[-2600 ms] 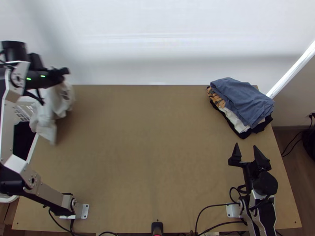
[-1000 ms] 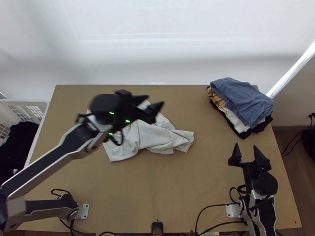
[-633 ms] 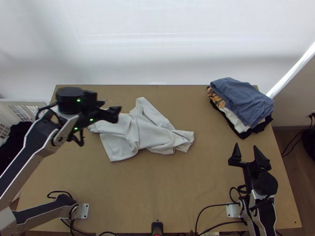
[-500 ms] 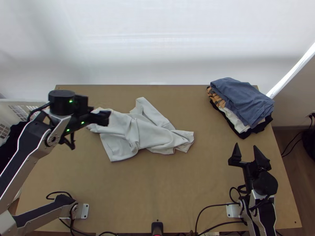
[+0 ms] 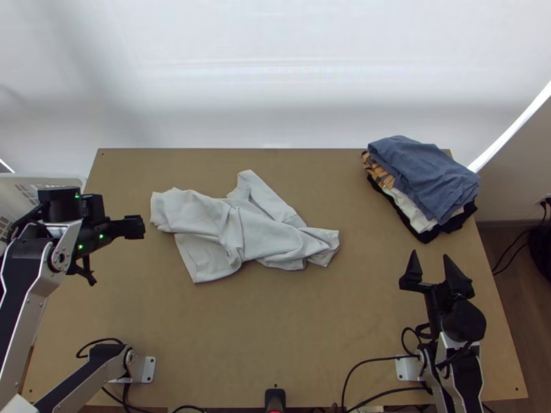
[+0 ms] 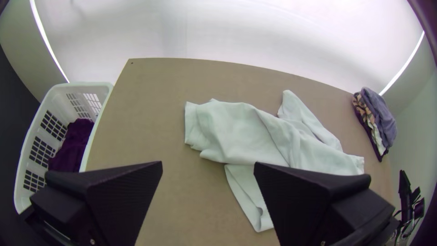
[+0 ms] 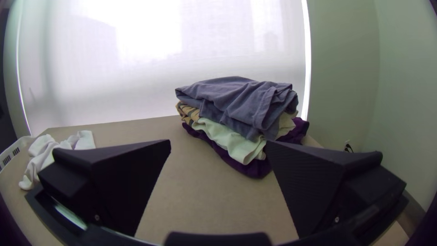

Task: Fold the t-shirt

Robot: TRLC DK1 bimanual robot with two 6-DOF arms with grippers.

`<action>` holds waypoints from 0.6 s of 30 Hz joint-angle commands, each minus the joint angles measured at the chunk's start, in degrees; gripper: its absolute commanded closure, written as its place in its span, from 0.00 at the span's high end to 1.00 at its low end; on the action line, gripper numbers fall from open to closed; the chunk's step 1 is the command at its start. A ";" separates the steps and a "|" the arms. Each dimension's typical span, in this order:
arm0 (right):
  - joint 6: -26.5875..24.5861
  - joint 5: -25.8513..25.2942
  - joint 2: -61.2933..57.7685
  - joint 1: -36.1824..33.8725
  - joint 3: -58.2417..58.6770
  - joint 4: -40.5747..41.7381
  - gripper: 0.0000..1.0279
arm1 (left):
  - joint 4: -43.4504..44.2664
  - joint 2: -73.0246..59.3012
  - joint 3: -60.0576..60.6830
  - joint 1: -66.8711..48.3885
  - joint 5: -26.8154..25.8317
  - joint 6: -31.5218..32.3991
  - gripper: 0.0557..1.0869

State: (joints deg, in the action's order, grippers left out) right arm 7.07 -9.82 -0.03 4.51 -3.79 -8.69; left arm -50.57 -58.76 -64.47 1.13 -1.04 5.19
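Table (image 5: pixel 275 330) before bright blind (image 5: pixel 275 82), white t-shirt (image 5: pixel 265 237) bunched on top, left gripper (image 5: pixel 140 227) and right gripper (image 5: pixel 430 255) both open

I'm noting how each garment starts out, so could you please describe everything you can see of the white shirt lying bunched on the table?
The white t-shirt is plain, matt, soft-looking cloth. It lies bunched on the table, with creases near its middle. One narrow part, perhaps a sleeve, points towards the far edge. The left gripper and right gripper are both clear of it.
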 commanded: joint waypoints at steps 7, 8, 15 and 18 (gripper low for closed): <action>1.28 0.86 0.21 5.33 0.36 -0.63 0.96 | -2.52 0.32 0.22 -1.30 -0.72 8.17 0.95; 1.28 0.60 0.21 6.30 0.36 -0.63 0.96 | -2.34 0.05 0.13 -1.74 -0.63 8.70 0.95; 1.28 -1.69 -12.89 6.38 0.10 -0.36 0.96 | 0.03 -2.85 -0.13 -2.88 -0.72 11.77 0.95; 1.10 -2.83 -9.20 8.14 0.28 -0.80 0.95 | 1.96 -4.34 0.04 -3.76 -0.72 12.21 0.95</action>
State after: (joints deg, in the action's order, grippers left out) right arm 7.33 -11.16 -10.50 11.14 -3.79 -8.71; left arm -50.00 -61.56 -64.31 -1.80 -1.26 15.88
